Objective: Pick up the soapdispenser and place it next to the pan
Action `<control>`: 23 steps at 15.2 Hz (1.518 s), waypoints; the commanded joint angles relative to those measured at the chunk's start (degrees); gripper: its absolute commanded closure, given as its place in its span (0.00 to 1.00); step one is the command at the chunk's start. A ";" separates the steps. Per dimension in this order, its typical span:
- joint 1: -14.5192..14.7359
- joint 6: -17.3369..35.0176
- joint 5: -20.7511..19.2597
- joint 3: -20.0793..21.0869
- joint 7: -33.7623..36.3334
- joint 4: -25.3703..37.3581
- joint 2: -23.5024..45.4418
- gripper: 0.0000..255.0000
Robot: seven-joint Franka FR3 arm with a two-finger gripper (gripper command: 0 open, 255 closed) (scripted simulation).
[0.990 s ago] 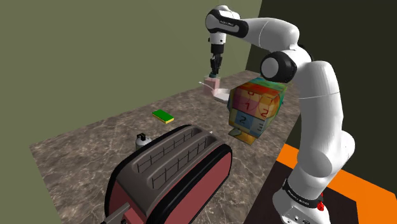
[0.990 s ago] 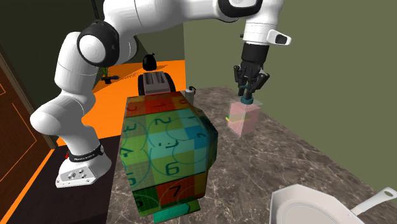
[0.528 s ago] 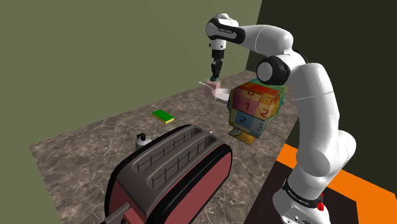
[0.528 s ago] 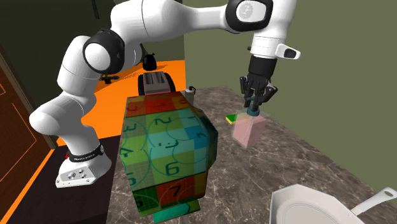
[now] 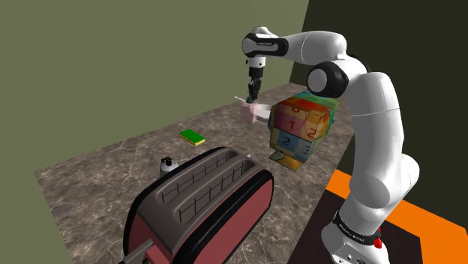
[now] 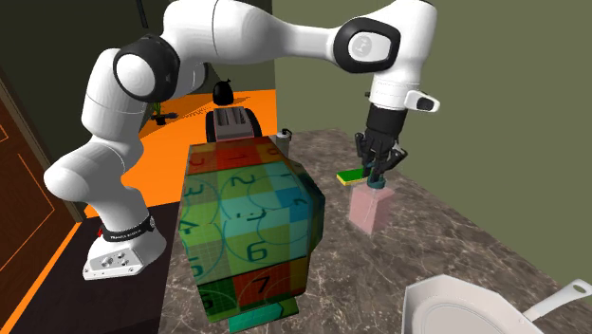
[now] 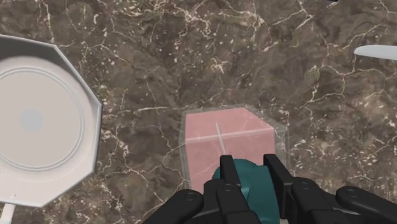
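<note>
Gripper [image 7: 249,170] clamped on soapdispenser [image 7: 226,143] by teal pump top [image 7: 249,189]. Carry upright toward pan [image 7: 89,105], lower slowly, set down just beside rim, not on it.

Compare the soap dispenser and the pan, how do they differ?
The soap dispenser is a pink, see-through box with a teal top; the pan is white, wide and shallow. The gripper clasps the dispenser; the pan lies free on the counter.
</note>
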 commanded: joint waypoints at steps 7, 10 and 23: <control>0.25 6.69 -0.04 0.04 0.16 -7.13 -0.49 1.00; 0.31 9.17 -0.03 0.07 0.20 -9.54 -0.42 1.00; 0.31 9.18 -0.03 0.07 0.20 -9.55 -0.43 0.00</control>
